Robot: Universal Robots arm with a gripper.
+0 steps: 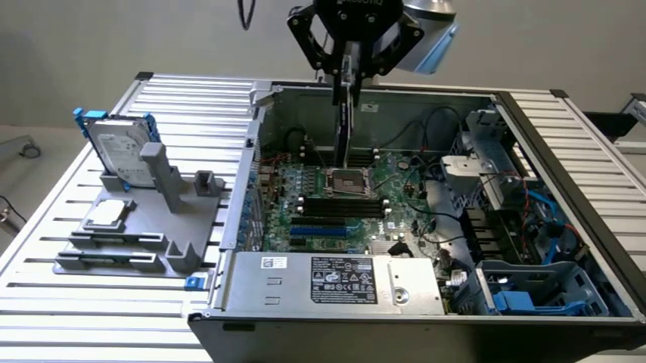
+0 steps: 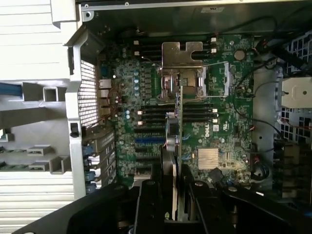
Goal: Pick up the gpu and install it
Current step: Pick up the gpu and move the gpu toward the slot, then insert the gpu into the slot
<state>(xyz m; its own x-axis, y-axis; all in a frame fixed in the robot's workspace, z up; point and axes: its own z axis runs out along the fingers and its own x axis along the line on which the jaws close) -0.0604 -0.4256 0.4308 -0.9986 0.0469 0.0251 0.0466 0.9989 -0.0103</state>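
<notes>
Pincer point(image 2: 175, 178) closed on the gpu point(image 2: 173, 136), holding it upright, edge-down, above the motherboard point(image 2: 219, 131) inside the open case point(image 2: 87, 92).

gpu point(image 1: 346, 128): green circuit board | case point(image 1: 302, 106): matt grey sheet metal | table point(image 1: 192, 94): ribbed aluminium | stand point(image 1: 163, 172): matt grey plastic

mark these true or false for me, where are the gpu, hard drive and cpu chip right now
1. The gripper holds the gpu edge-down above the open computer case. True.
2. The gpu is seated in a motherboard slot. False: it hangs in the gripper over the board.
3. The hard drive stands upright on the grey fixture at the exterior view's left. True.
4. The cpu chip lies inside the case. False: it lies on the fixture outside it.
</notes>
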